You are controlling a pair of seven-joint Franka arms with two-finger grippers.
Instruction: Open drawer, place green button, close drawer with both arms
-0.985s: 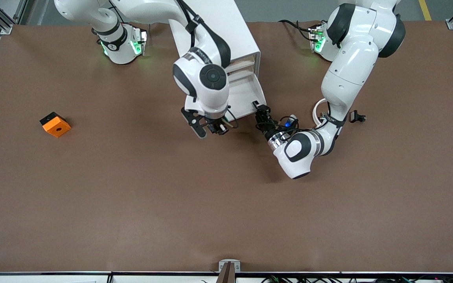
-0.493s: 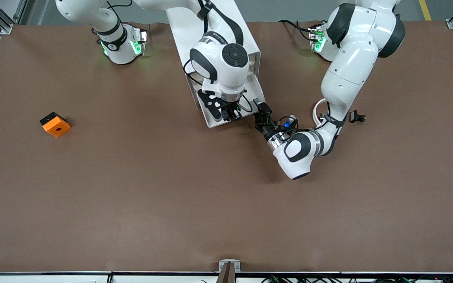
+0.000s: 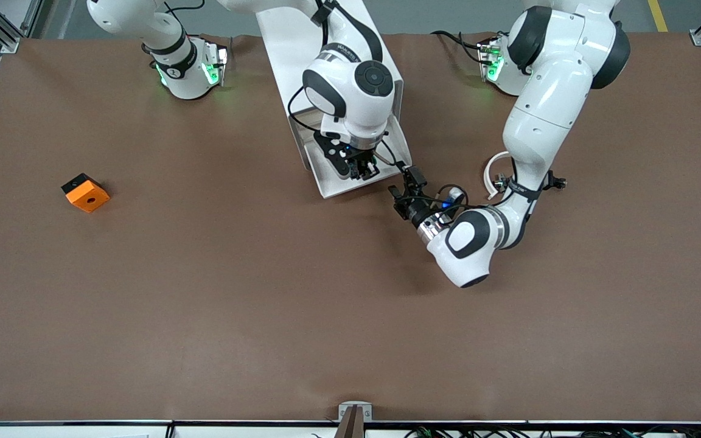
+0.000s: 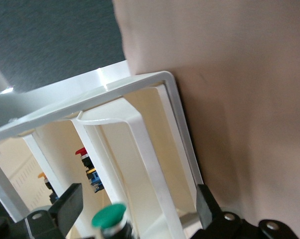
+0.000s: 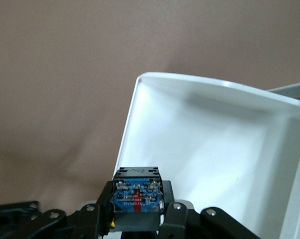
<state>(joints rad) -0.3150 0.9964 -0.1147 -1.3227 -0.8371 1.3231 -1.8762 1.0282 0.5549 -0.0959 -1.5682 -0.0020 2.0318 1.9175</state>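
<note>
The drawer point(image 3: 329, 182) stands pulled out of the white cabinet point(image 3: 302, 36). My right gripper point(image 3: 359, 169) hangs over the drawer's open tray. It is shut on the button point(image 5: 136, 191), whose blue and black base faces the right wrist camera above the drawer's white inner wall point(image 5: 205, 144). The button's green cap point(image 4: 108, 216) shows in the left wrist view. My left gripper point(image 3: 405, 184) is open and empty. It sits low at the drawer's front corner toward the left arm's end of the table, with its fingers point(image 4: 204, 201) spread before the drawer's rim point(image 4: 155, 149).
An orange block with a hole point(image 3: 86, 193) lies toward the right arm's end of the table. A white curved ring with small dark parts point(image 3: 493, 170) lies beside the left arm. Small coloured parts point(image 4: 92, 177) sit inside the cabinet.
My right arm has swung from the table beside the drawer's front to over the open tray, carrying the button. My left gripper has shifted slightly away from the drawer front.
</note>
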